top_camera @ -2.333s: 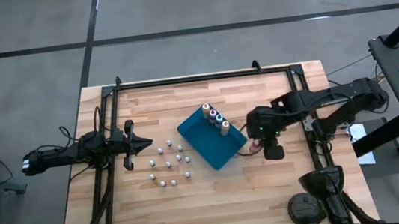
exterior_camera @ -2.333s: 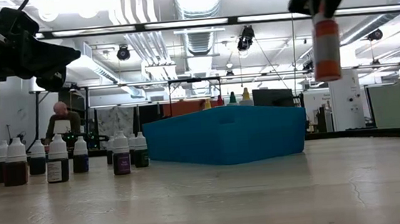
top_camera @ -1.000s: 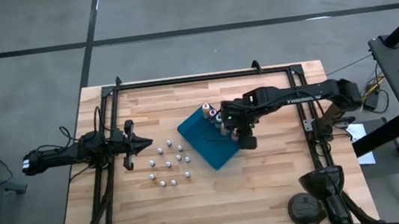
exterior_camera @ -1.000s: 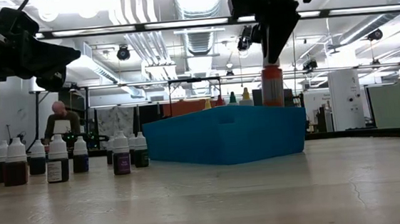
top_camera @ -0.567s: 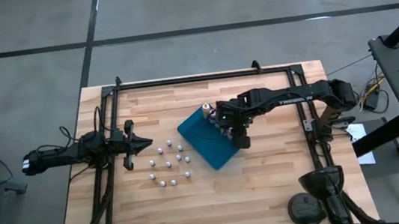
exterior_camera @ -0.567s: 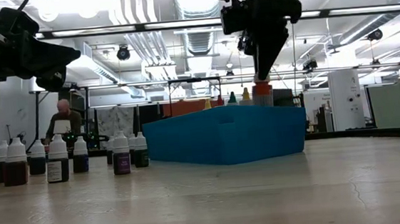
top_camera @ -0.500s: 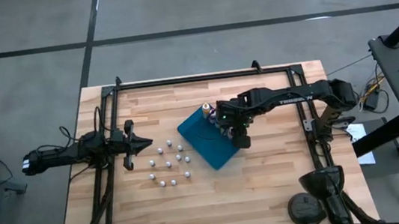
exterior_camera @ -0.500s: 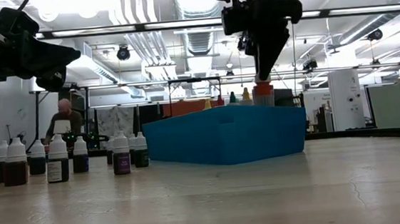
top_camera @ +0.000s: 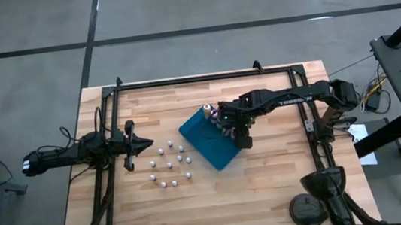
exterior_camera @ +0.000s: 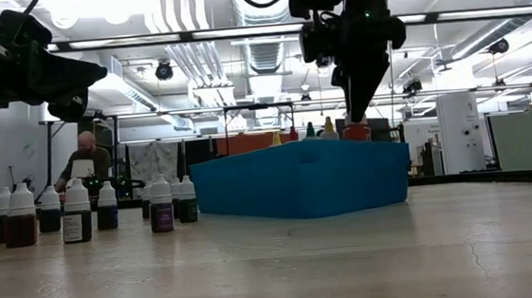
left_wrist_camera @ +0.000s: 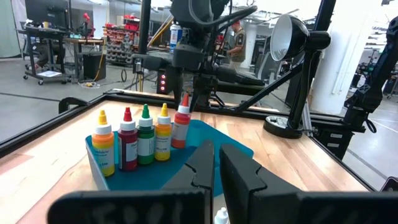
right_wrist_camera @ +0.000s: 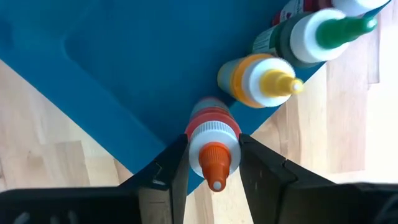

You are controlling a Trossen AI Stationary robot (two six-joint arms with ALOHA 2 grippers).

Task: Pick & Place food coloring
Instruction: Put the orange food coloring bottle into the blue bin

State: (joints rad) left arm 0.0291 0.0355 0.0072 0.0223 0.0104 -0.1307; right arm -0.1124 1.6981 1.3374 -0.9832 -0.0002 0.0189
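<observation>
Lowering since the earlier frames, the right tool (right_wrist_camera: 214, 163) is carrying the orange-capped bottle (right_wrist_camera: 213, 138), clamped, into the blue tray (top_camera: 202, 136) beside the yellow-capped bottle (right_wrist_camera: 261, 79). Left tool (top_camera: 133, 144), fingers together, is waiting beside the white-topped bottles (top_camera: 168, 164) on the table (top_camera: 270, 195). Risk: clipping the neighbouring bottle, toppling the row. No label writing readable.

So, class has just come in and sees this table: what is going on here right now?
The right gripper is shut on an orange-capped bottle of food coloring and holds it down in the blue tray, at the end of a row of four coloured-top bottles along one wall. The left gripper waits shut at the table's left side. The small white-topped bottles stand on the wood beside the tray.
</observation>
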